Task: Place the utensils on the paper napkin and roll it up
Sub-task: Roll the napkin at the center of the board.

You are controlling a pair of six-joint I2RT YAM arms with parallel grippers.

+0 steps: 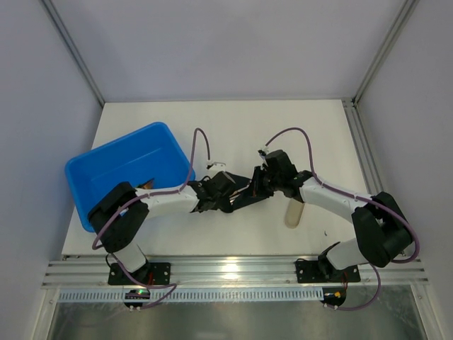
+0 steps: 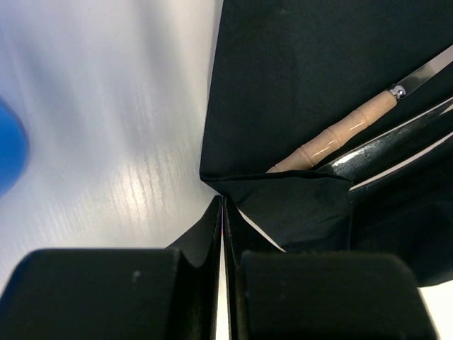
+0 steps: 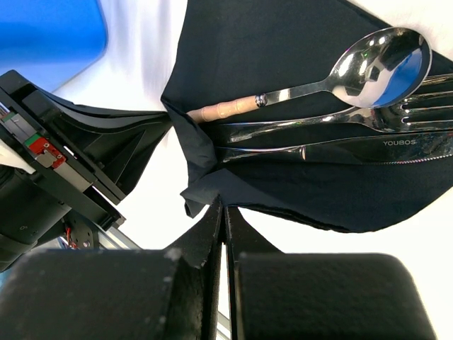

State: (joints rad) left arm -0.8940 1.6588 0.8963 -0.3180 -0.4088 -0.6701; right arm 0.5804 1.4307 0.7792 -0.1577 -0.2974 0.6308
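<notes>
Left pincer (image 2: 222, 202) and right pincer (image 3: 221, 209) were each closed on the napkin (image 3: 283, 42), at its folded flap, apparently to tuck it over the handles of the utensils (image 3: 318, 127) lying side by side on it.

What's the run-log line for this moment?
stage: first fold made | left gripper: shut on paper napkin corner | right gripper: shut on paper napkin edge | utensils: on napkin, handle ends under fold
</notes>
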